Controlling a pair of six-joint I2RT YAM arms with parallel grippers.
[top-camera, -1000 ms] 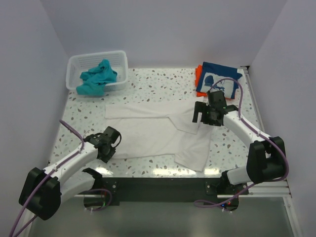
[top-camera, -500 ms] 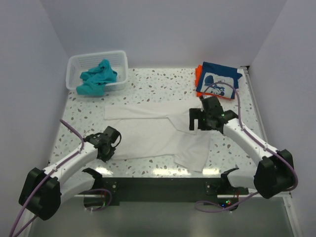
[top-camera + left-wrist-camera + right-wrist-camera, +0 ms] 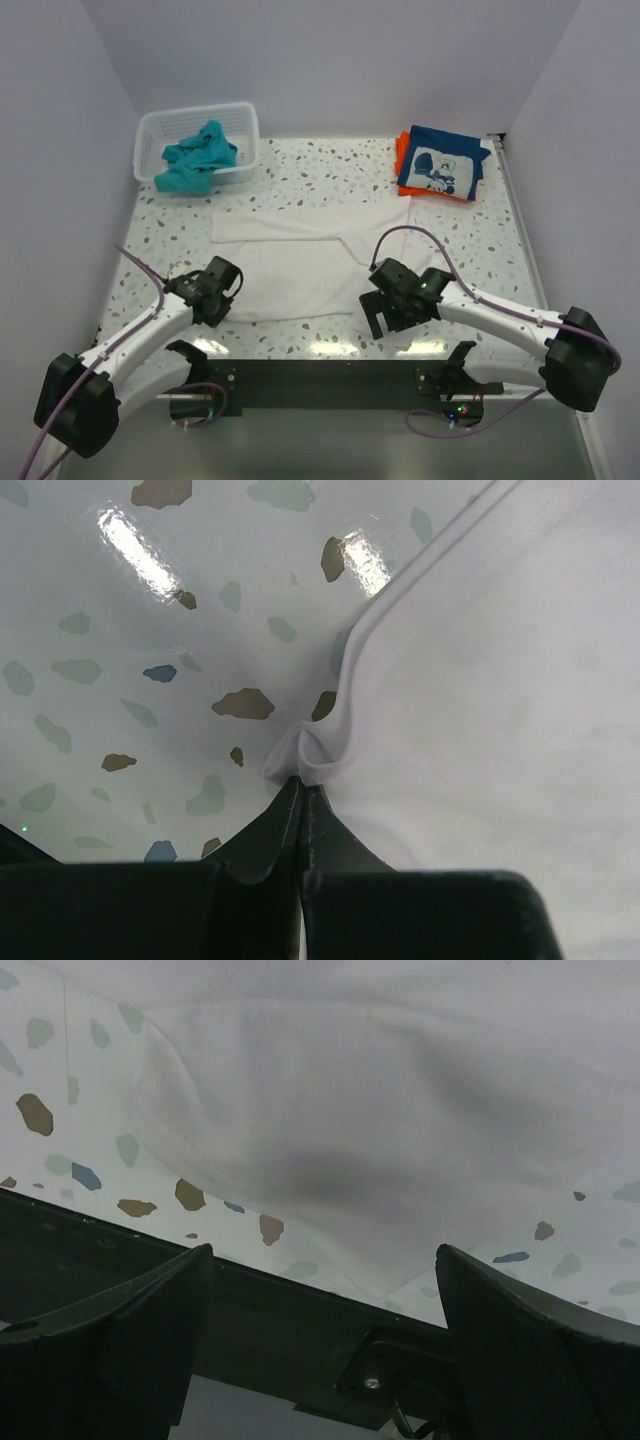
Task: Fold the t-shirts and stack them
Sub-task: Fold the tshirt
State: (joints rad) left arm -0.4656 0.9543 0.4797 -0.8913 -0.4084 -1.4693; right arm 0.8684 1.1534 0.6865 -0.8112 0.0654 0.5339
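Note:
The large white t-shirt [image 3: 300, 255] lies spread across the middle of the table. My left gripper [image 3: 207, 310] is shut on its near left edge [image 3: 312, 755], pinching a small fold of cloth. My right gripper [image 3: 382, 318] is open and empty, over the shirt's near right part by the table's front edge; white cloth [image 3: 380, 1110] fills much of its wrist view. A teal t-shirt [image 3: 198, 155] sits crumpled in the basket. A folded navy t-shirt with white cartoon print [image 3: 440, 170] lies on an orange one [image 3: 402, 152] at the back right.
The white mesh basket [image 3: 160, 128] stands at the back left corner. The black front rail of the table [image 3: 320, 375] runs below both grippers and shows in the right wrist view [image 3: 300, 1310]. Walls close in the left, back and right sides.
My right arm swung from the back right, near the folded stack, down to the shirt's near right part at the front edge. My left gripper stayed on the shirt's edge.

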